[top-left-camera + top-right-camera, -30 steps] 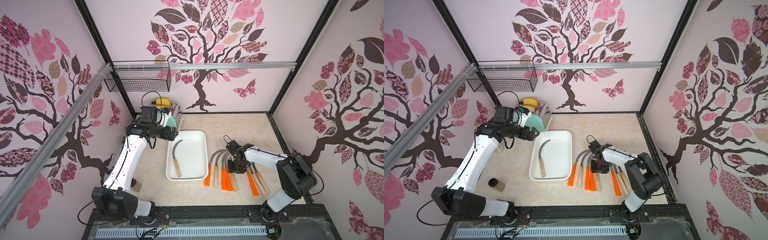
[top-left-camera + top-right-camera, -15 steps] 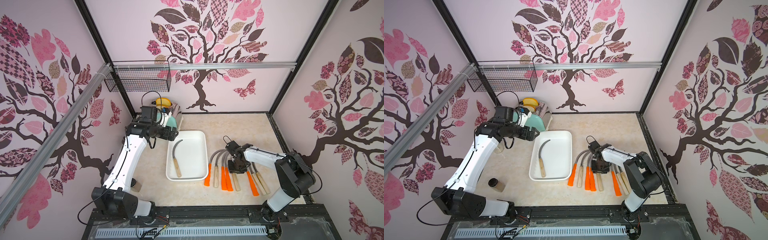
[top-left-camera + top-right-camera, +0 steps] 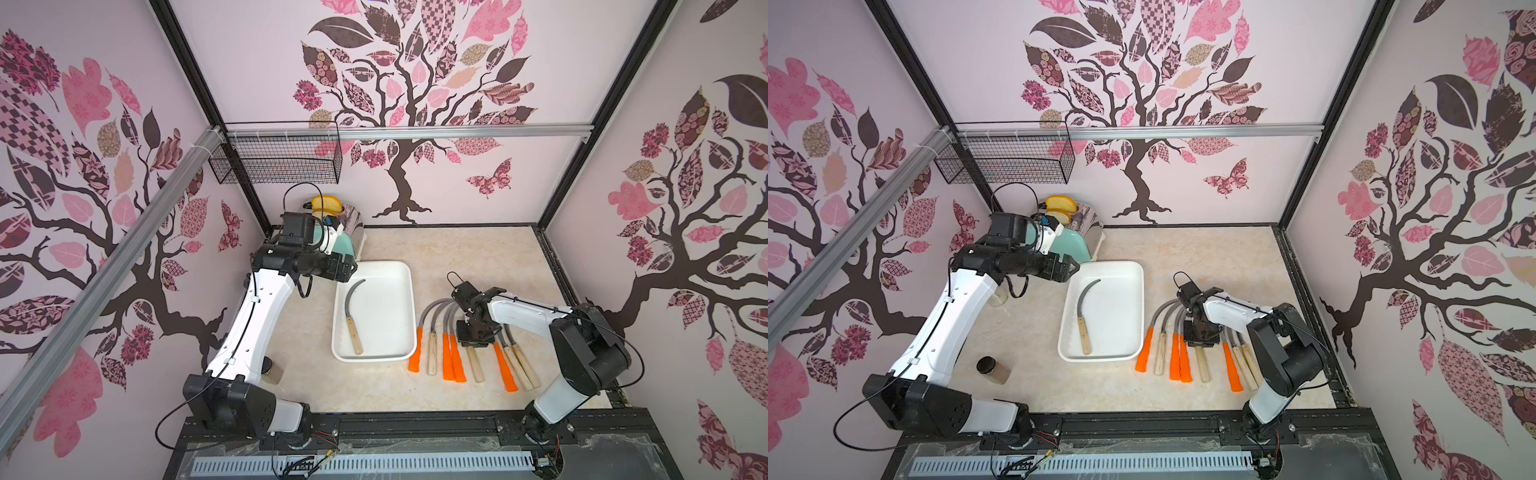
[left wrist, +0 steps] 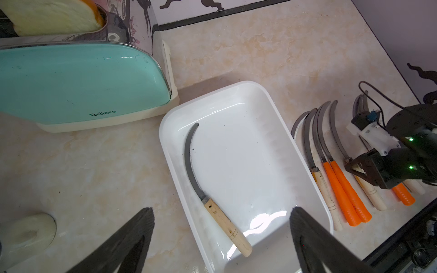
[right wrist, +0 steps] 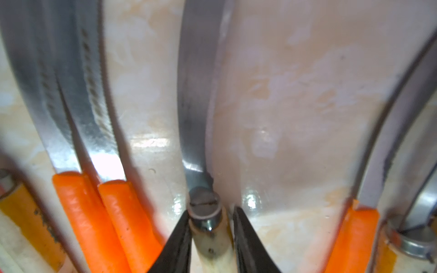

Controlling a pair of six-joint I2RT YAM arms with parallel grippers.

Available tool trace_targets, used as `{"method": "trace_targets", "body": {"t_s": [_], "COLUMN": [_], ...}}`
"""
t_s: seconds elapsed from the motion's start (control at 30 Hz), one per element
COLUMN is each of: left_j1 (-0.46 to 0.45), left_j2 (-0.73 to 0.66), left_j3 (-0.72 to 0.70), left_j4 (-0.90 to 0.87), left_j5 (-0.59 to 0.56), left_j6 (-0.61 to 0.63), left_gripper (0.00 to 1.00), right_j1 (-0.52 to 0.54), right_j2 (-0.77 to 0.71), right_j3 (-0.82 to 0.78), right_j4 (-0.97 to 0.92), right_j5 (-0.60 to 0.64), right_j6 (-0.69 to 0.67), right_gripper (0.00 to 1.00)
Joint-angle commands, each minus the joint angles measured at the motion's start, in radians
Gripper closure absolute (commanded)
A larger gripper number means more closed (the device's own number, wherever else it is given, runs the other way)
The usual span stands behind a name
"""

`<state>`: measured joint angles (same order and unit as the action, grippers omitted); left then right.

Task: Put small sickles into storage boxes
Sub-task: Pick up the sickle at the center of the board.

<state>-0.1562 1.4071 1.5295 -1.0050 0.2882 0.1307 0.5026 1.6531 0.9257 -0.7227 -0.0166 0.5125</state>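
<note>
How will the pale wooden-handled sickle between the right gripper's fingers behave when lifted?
Probably rigid: the pale wooden-handled sickle is metal and wood. The long curved blade extends beyond the right gripper, so that end may dip. The round handle could twist when gripped.

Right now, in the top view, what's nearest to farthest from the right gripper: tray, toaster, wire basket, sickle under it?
From the right gripper:
1. Wooden-handled sickle, between its jaws.
2. White tray, toward the left arm.
3. Teal toaster, behind the tray.
4. Wire basket, on the back wall.
</note>
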Motion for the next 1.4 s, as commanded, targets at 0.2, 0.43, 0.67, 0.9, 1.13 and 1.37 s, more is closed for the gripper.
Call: {"method": "trace_targets", "body": {"t_s": [0.2, 0.43, 0.67, 0.9, 1.13, 1.37], "left_j1": [0.0, -0.001, -0.001, -0.001, -0.002, -0.003], "left_j2": [0.014, 0.01, 0.007, -0.001, 0.007, 0.004], "left_j3": [0.034, 0.028, 0.014, -0.038, -0.034, -0.041], "left_j4": [-0.005, -0.007, -0.01, 0.006, 0.0, -0.005], "left_j5": [0.021, 0.025, 0.023, 0.065, 0.077, 0.11], "left_j6": [-0.016, -0.016, -0.022, -0.067, -0.068, -0.068], "left_gripper": [0.05, 0.05, 0.05, 0.05, 0.05, 0.05], "right_j1": [0.004, 0.005, 0.005, 0.005, 0.005, 0.003], "right_j2": [0.027, 0.029, 0.011, -0.019, -0.026, -0.048], "right_j3": [-0.008, -0.002, 0.015, 0.082, 0.131, 0.162], "right_j4": [-0.008, -0.006, -0.007, -0.029, -0.048, -0.066], "right_j5": [-0.008, -0.015, -0.023, -0.023, -0.006, 0.007], "right_j6": [-0.009, -0.017, -0.019, -0.017, -0.025, -0.029], "right_gripper": [0.76, 0.89, 0.95, 0.94, 0.97, 0.97]}}
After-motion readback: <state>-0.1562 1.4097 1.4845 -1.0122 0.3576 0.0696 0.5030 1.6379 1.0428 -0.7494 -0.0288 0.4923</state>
